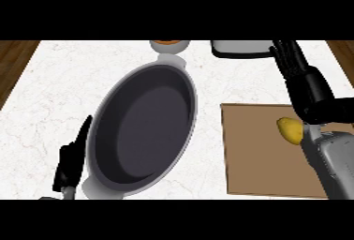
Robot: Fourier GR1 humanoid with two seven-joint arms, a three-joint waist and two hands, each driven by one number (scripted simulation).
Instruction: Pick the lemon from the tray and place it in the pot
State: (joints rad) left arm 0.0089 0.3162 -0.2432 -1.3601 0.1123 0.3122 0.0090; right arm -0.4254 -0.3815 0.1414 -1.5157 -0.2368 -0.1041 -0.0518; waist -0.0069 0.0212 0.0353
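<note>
at the near left corner of the surface (62, 84) the left robot hand (71, 159) is seen resting, fingers straight and held up, just beside the left rim of the pot (145, 126). the pot, a dark oval one with pale handles at its far and near ends, is set in the middle of the surface and nothing is seen inside it. a small bowl (170, 45) is placed at the far edge, behind the pot's far handle. to the right, a brown tray (256, 159) is laid at the near right corner, well apart from nothing but a narrow strip of surface between it and the pot. the lemon (290, 130) is found on the tray near its middle, slightly toward its far edge, its long axis running roughly from far to near. the right robot hand (298, 70) is held wide, fingers straight and pointed at the far edge, nothing being held. the lemon lies nearer than those fingers, just left of the wrist, so it is judged that the right robot hand must be drawn back toward the near edge before the lemon can be closed on; the right is plainly the nearer hand.
</note>
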